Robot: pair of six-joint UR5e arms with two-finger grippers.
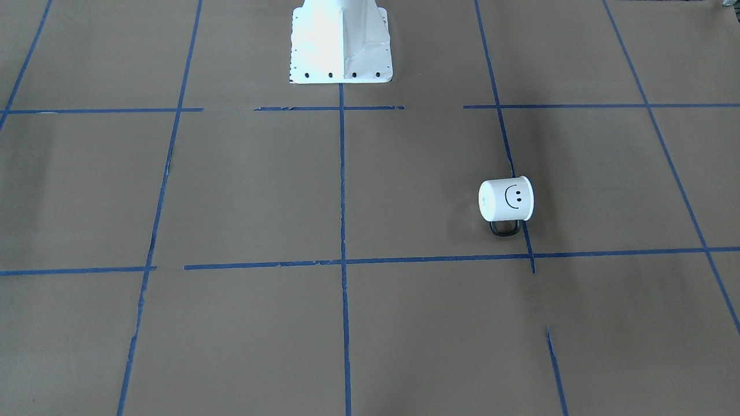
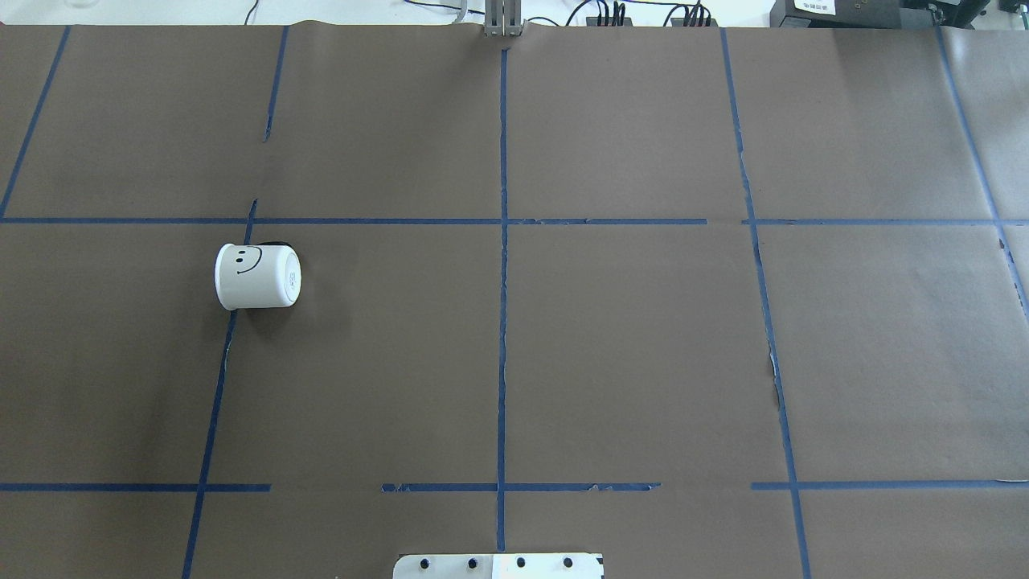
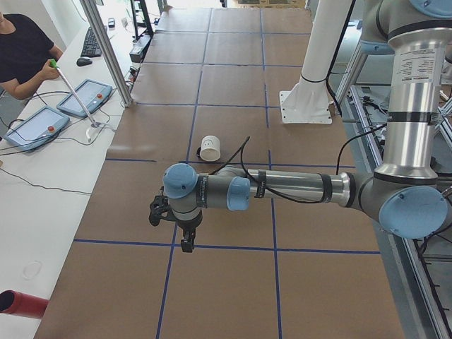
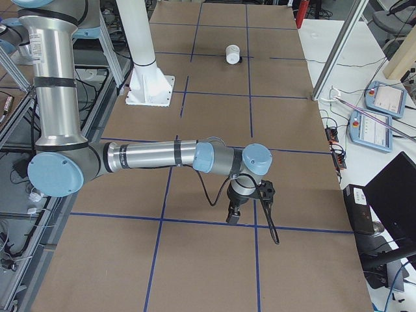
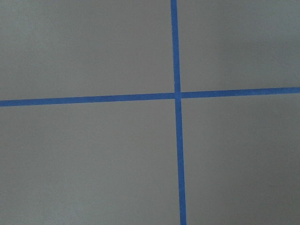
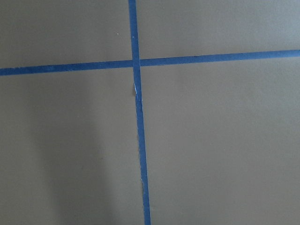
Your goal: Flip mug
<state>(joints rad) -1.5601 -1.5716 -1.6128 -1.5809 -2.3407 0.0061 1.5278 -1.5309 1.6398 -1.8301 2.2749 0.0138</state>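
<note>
The white mug lies on its side on the brown paper, on the robot's left half of the table, with the smiley face turned up. Its black handle points away from the robot. It also shows in the front view, in the left side view with its open mouth facing that camera, and small in the right side view. My left gripper hangs over the table well short of the mug; I cannot tell its state. My right gripper hangs far from the mug; I cannot tell its state.
The white robot pedestal stands at the table's robot-side edge. Blue tape lines cross the paper under both wrist cameras. An operator and teach pendants are at a side desk. A red cylinder lies there.
</note>
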